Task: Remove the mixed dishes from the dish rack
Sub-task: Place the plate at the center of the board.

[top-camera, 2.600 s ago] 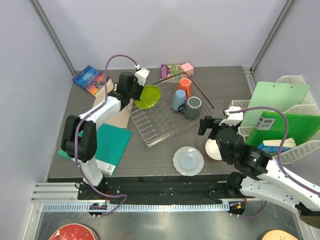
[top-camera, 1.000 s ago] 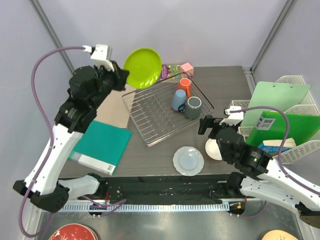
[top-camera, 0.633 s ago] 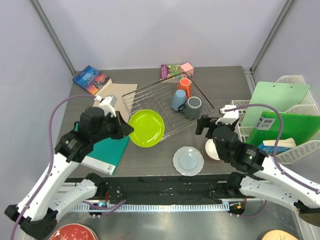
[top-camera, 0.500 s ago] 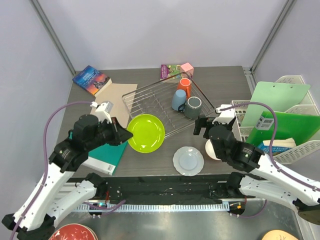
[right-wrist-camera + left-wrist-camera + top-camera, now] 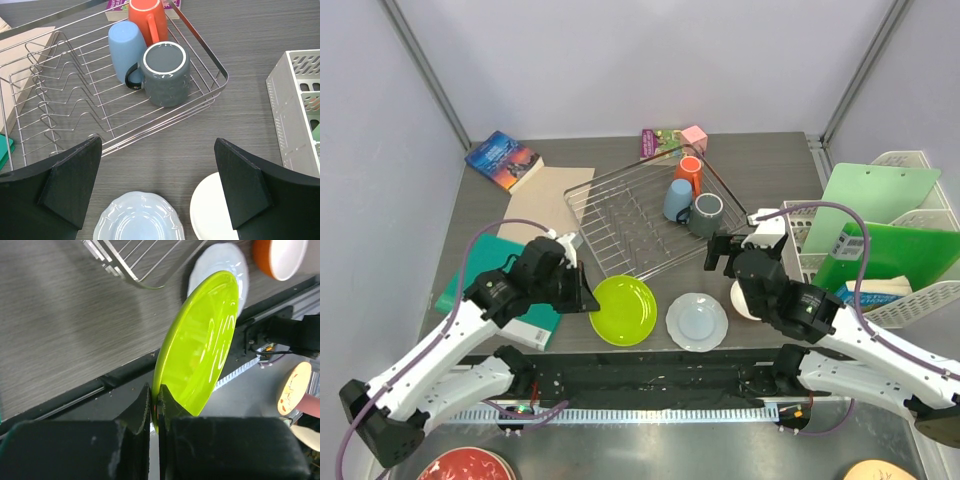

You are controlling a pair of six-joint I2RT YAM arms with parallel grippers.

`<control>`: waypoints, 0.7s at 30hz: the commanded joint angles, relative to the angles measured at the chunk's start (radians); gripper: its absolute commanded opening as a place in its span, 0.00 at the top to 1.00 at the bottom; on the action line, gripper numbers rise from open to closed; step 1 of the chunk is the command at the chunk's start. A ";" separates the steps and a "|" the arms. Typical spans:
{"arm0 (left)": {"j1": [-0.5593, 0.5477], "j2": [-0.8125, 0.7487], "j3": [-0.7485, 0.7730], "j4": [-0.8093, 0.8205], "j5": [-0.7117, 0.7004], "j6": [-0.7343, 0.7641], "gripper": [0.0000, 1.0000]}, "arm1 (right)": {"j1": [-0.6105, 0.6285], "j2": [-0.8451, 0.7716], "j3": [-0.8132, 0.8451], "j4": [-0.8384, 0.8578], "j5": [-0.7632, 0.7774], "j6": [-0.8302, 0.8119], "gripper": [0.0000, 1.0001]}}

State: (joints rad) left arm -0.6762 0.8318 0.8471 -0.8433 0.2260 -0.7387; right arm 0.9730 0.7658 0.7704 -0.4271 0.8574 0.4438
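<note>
Update: lime-green round plate [image 5: 623, 310] is out of the silver wire dish rack [image 5: 615, 225]. A couple of seconds back it stood in the rack's left end. Since then the left arm lifted it high, swung it forward and brought it down by the near edge of the dark wood-grain table [image 5: 770, 170], just left of the pale blue-white scalloped plate [image 5: 697, 321]. Left gripper [image 5: 155, 401] is pinched tight on the green plate's rim; in the wrist view the plate is tilted, not flat. Right gripper [image 5: 157, 172] has jaws spread wide, holding nothing, and has crept slightly toward the rack's near-right corner. My read: blue-white plate and white bowl with orange outside [image 5: 212, 212] are done and the green plate is nearly placed. Three items remain at the rack's far-right end: light blue cup [image 5: 127, 50], dark grey mug [image 5: 166, 72], orange mug [image 5: 146, 15]. Likely next: release the green plate, then a cup or mug. Unclear bits: can't tell whether the green plate's lower edge touches the table yet, or whether it overlaps the blue-white plate. The wrist view has it covering part of that plate; the top view shows them just beside each other. The bowl is mostly behind the right arm from above and cut off at the frame bottom in the right wrist view. Teal book [image 5: 453, 292] sits partly under the left arm.
</note>
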 commanded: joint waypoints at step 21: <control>-0.006 0.250 -0.201 0.279 -0.076 -0.140 1.00 | 0.001 -0.057 -0.023 0.028 0.017 0.021 0.01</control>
State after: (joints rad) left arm -0.6834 1.0737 0.6525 -0.6662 0.1768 -0.8532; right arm 0.9730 0.7242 0.7490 -0.4271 0.8574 0.4461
